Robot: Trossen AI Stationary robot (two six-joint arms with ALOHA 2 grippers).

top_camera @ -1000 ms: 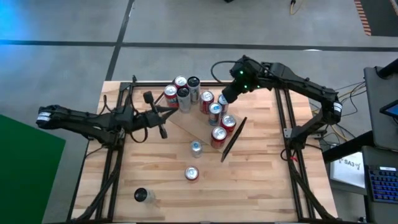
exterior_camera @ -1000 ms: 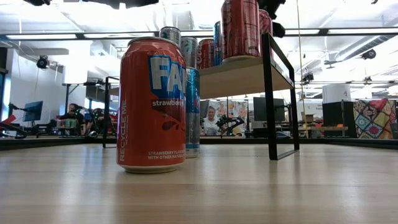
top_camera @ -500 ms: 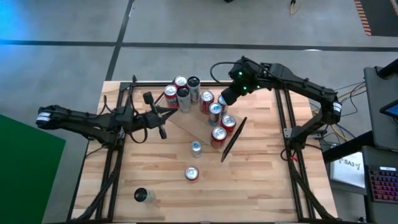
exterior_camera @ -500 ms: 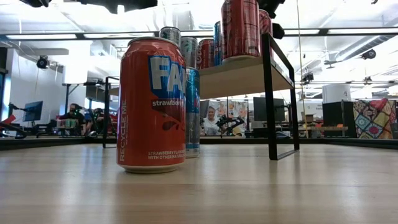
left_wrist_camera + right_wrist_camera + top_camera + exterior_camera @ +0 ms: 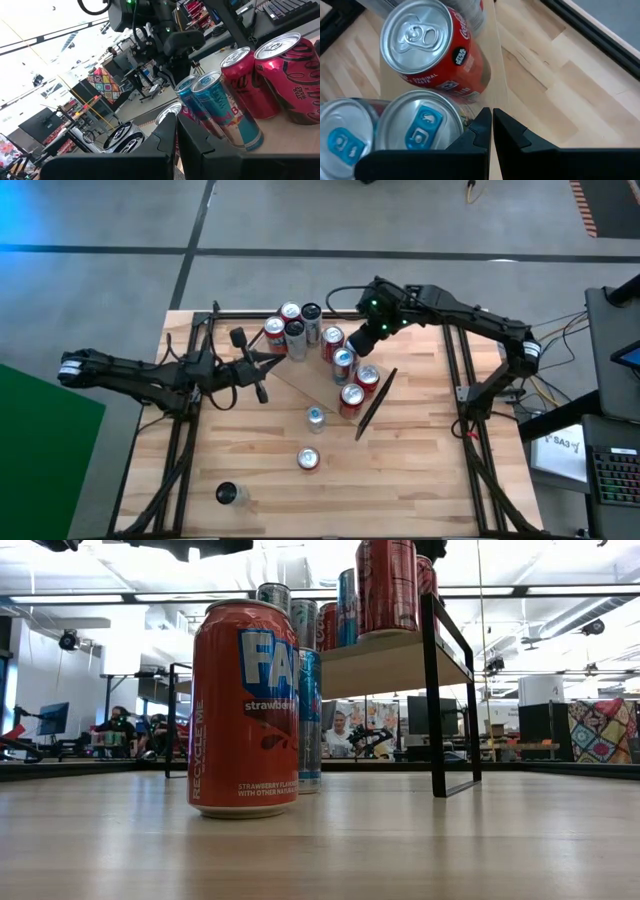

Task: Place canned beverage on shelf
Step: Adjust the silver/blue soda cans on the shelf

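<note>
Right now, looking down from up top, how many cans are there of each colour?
Red cans: 6
Blue cans: 3, one mostly under the right gripper
Black cans: 3
Total: 12

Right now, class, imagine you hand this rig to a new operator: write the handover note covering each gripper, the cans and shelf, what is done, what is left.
Right gripper: shut, empty, over the cans at the shelf's far end.
Left gripper: shut, empty, waiting at the shelf's left side.
Done: several cans stand on the shelf, including a red can and a blue-topped can beside it.
Left: three cans on the table still need shelving: silver-blue can, red strawberry can, dark can near the front left corner.
</note>
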